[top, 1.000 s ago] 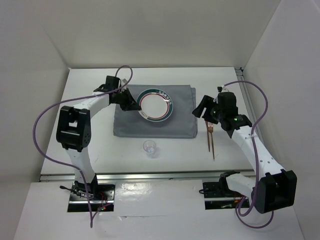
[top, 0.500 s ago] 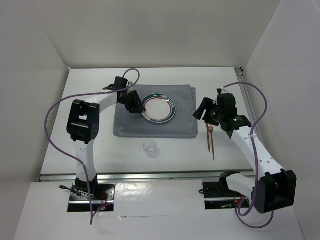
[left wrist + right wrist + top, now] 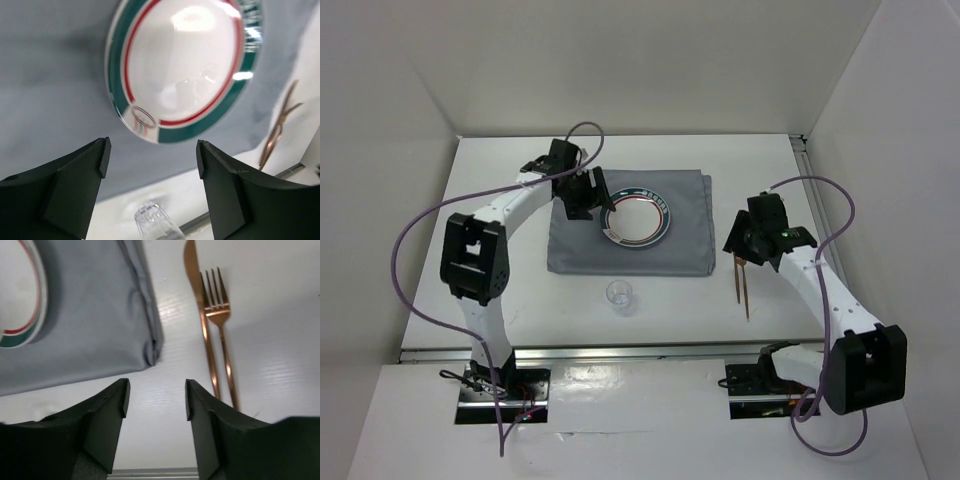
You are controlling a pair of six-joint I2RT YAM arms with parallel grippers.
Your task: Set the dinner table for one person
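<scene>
Overhead, two robot arms reach over the dinner table [image 3: 500, 190], a wide matte-white tabletop that fills the middle of the view from the far wall down to a silver rail [image 3: 620, 350] along its near edge. A grey cloth mat [image 3: 670, 255] lies near the centre of the table. A white plate [image 3: 638, 218] with a green rim band and a thin red ring sits on the mat, towards its far half. A small clear cup [image 3: 620, 296] stands upright on the bare table, just in front of the mat's near edge. To the right of the mat, a copper-coloured knife [image 3: 200, 315] and fork [image 3: 220, 330] lie side by side on the table, close together, with the knife nearer the mat. The left gripper [image 3: 592, 202] hangs at the plate's left edge. In the left wrist view its two dark fingers [image 3: 75, 190] are spread wide, with nothing between them and the plate lying beyond their tips. The right gripper [image 3: 744, 246] hovers over the far ends of the knife and fork. In the right wrist view its fingers [image 3: 102, 430] are parted, with only bare table in the gap between them. The mat's corner lies to their left and the cutlery to their right, and the fingers hold nothing.
</scene>
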